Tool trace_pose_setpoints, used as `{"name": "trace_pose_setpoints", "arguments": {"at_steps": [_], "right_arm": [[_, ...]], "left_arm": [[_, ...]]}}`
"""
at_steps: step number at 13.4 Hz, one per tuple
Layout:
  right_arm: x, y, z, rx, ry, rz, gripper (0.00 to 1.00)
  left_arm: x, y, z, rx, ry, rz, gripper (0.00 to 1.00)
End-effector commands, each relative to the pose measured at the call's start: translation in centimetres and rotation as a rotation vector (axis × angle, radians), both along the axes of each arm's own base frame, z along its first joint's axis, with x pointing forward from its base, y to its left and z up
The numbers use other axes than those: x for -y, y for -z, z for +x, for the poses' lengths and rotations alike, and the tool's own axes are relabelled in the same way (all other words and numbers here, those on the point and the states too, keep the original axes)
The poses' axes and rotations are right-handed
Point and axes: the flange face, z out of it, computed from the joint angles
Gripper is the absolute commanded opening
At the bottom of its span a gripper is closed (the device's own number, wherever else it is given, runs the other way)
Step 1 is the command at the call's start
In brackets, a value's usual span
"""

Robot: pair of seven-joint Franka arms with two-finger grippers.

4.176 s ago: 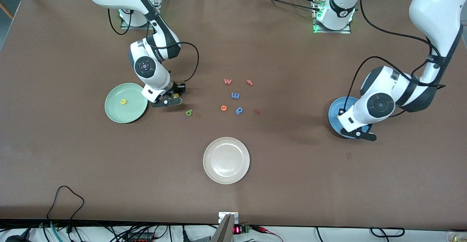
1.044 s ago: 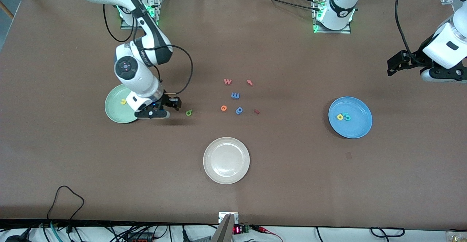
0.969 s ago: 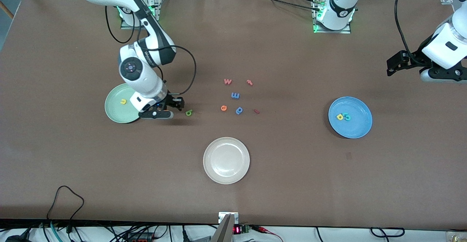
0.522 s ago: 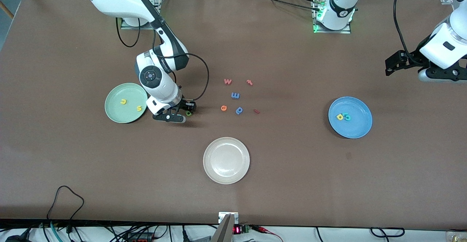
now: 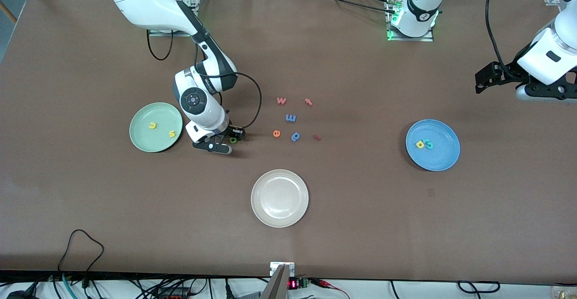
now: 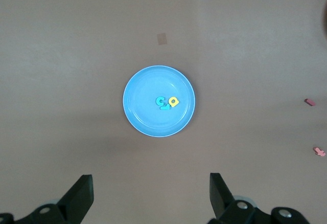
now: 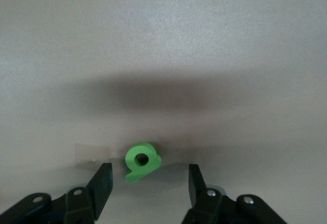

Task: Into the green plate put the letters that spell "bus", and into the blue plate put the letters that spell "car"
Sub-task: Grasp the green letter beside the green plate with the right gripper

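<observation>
The green "b" (image 5: pixel 233 140) (image 7: pixel 142 161) lies flat on the table beside the green plate (image 5: pixel 139 139). My right gripper (image 5: pixel 226 140) (image 7: pixel 149 183) hangs low over the "b", open, the letter just off its fingertips. In the green plate lie a yellow "u" (image 5: pixel 153 125) and a yellow "s" (image 5: pixel 171 133). The blue plate (image 5: pixel 444 159) (image 6: pixel 143 116) holds a yellow "a" (image 5: pixel 420 144) (image 6: pixel 174 102) and a teal "c" (image 5: pixel 429 144) (image 6: pixel 161 101) touching a second small teal letter (image 6: pixel 165 108). My left gripper (image 5: pixel 489 80) (image 6: pixel 150 198) waits open, high over the left arm's end of the table.
A cream-white plate (image 5: pixel 279 218) sits nearer the front camera, mid-table. Loose letters lie in the middle: an orange "w" (image 5: pixel 281 100), a red "t" (image 5: pixel 308 102), a blue "m" (image 5: pixel 290 118), an orange "e" (image 5: pixel 276 133), a blue "p" (image 5: pixel 295 136), a small red piece (image 5: pixel 317 137).
My right gripper left the green plate's edge, the yellow "s" now lying in the plate, and moved over to the green "b". The left arm has hardly moved in the last second.
</observation>
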Motion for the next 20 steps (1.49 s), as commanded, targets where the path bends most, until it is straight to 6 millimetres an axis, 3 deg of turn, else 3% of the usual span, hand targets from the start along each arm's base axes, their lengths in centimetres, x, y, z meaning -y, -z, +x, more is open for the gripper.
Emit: {"name": "trace_pose_setpoints", "arguments": {"at_steps": [1,15,20], "right_arm": [[-0.8,0.5,0.2,0.004,0.011,-0.001,0.68],[-0.1,1.0,0.7,0.028,0.019,-0.001,0.66],[-0.1,1.6,0.8,0.038,0.012,0.001,0.48]], "left_arm": [[0.0,-0.6,-0.5,-0.003,0.020,-0.023,1.00],[0.2,-0.8,-0.4,0.001,0.024,-0.023,1.00],[0.5,-0.9,-0.4,0.003,0.028,-0.022,1.00]]}}
